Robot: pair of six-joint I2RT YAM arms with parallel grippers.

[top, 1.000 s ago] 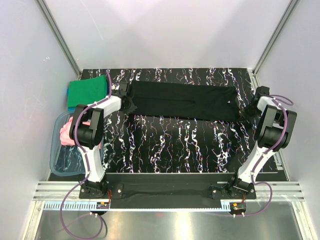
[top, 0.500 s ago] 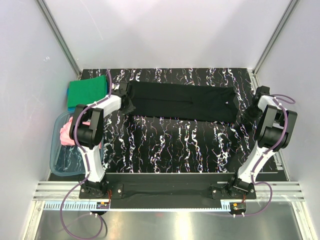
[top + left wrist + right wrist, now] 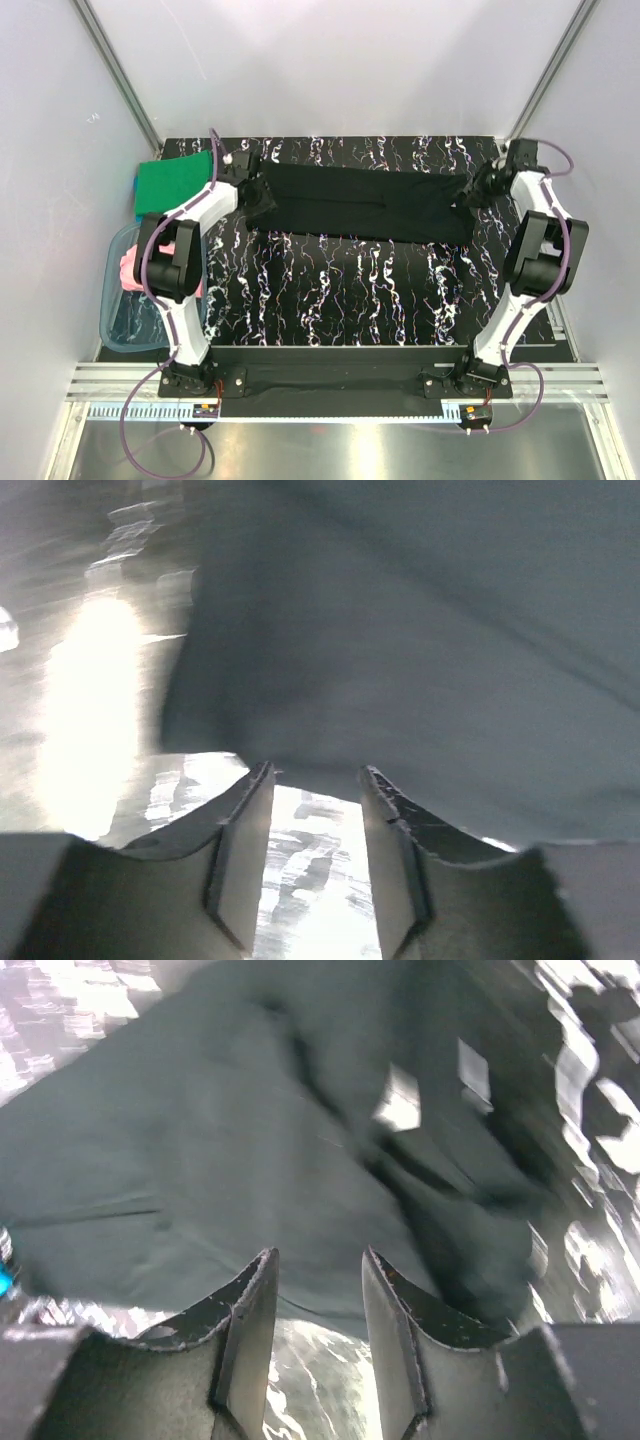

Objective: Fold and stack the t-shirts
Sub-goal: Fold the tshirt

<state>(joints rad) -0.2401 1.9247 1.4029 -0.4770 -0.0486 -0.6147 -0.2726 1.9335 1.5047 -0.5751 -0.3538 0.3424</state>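
Observation:
The black t-shirt (image 3: 370,203) lies folded into a long strip across the back of the table. My left gripper (image 3: 262,196) is at its left end, open and empty. In the left wrist view the left gripper (image 3: 315,775) has its tips at the edge of the dark cloth (image 3: 420,630). My right gripper (image 3: 470,196) is at the right end, open and empty. In the right wrist view the right gripper (image 3: 318,1258) sits just over the shirt's edge (image 3: 200,1160). The green t-shirt (image 3: 176,184) lies folded on the blue one (image 3: 137,186) at the back left. The pink t-shirt (image 3: 133,266) lies in the tub.
A clear blue-tinted plastic tub (image 3: 128,325) stands at the left edge of the table, beside the left arm. White walls and metal posts close in the back and sides. The black-and-white marbled mat (image 3: 350,290) lies in front of the shirt.
Both wrists have swung toward the back of the table, to the far corners of the black shirt's ends. The shirt lies about as before.

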